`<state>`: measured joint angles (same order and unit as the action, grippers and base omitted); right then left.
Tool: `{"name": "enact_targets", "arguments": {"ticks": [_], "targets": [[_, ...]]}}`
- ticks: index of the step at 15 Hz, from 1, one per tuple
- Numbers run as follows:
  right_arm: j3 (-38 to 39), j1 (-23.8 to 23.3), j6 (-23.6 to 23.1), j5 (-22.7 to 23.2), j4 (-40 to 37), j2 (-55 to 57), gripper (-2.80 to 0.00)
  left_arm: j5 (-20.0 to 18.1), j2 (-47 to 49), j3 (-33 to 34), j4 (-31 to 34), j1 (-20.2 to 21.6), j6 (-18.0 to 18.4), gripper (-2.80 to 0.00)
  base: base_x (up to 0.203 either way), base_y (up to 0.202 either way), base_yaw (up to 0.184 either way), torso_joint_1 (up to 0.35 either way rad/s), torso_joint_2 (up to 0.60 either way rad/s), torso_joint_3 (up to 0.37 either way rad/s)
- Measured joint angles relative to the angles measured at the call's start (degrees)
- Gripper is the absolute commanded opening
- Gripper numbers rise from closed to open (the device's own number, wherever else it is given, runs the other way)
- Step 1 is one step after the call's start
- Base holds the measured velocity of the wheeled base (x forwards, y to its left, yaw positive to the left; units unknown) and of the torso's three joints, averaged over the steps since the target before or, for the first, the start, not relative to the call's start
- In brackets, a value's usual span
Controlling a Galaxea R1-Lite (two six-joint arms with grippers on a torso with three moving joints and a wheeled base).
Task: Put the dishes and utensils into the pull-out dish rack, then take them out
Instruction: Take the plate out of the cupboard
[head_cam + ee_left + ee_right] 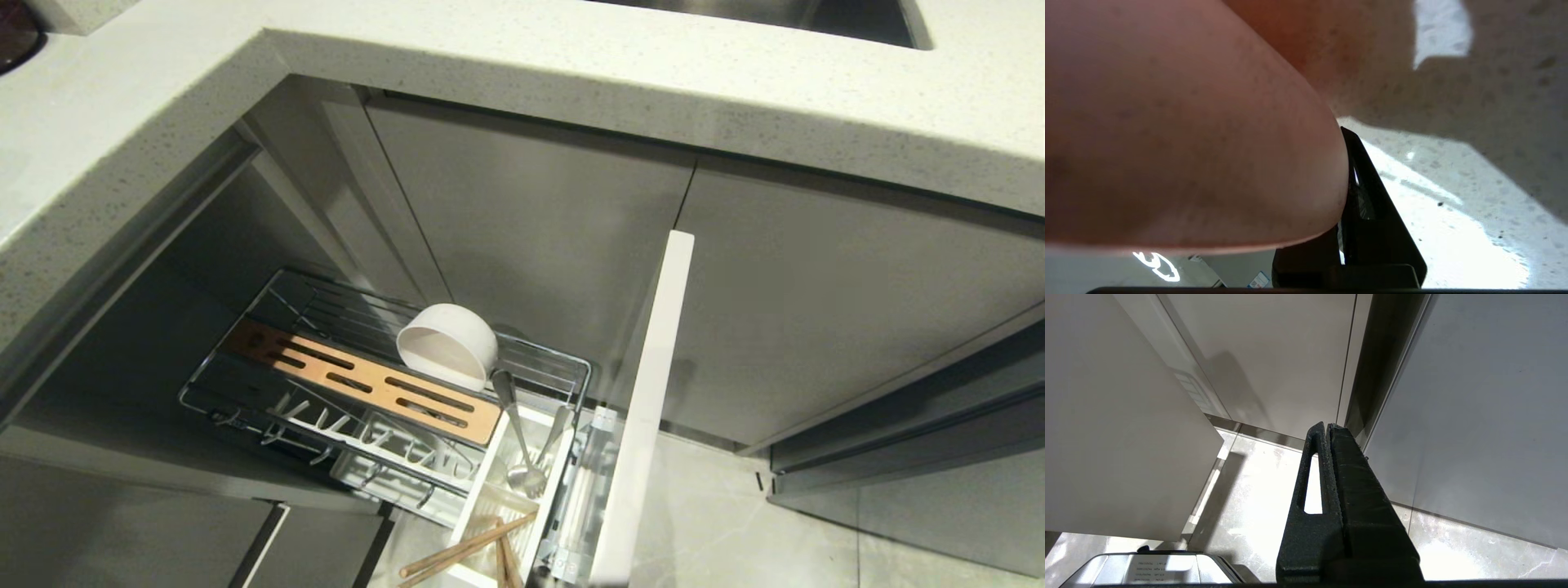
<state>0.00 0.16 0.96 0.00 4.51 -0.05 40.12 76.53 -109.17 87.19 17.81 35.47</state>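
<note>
Head view: the chrome wire pull-out dish rack holds a glossy off-white bowl on its side, wooden chopsticks and a fork. Left wrist view: the left gripper is clenched on what seems the pale-pink plate, above speckled countertop. Right wrist view: the right gripper, closed, hangs by grey cabinet doors.

My left hand sits mostly behind the pale-pink plate, which fills the wrist view — only one dark finger shows. In the head view, the chopsticks run off the lower edge, and neither arm appears.
</note>
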Motion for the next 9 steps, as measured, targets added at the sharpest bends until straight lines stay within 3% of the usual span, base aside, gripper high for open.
{"name": "enact_targets", "arguments": {"ticks": [1, 2, 9], "targets": [[0.00, 0.00, 0.00, 0.00, 0.01, 0.00, -2.80, -0.13, 0.15, 0.21, 0.00, -0.09, 0.00, -2.80, 0.000, 0.000, 0.000, 0.000, 0.00, 0.000], [0.00, 0.00, 0.00, 0.00, 0.01, 0.00, -2.80, -0.19, 0.21, 0.40, 0.00, -0.13, 0.02, 0.00, 0.000, 0.000, 0.000, 0.000, 0.00, 0.000], [0.00, 0.00, 0.00, 0.00, 0.02, 0.00, -2.80, -1.29, -0.45, 0.31, -0.07, -0.15, -0.62, 0.00, 0.000, 0.000, 0.000, 0.000, 0.00, 0.000]]}}
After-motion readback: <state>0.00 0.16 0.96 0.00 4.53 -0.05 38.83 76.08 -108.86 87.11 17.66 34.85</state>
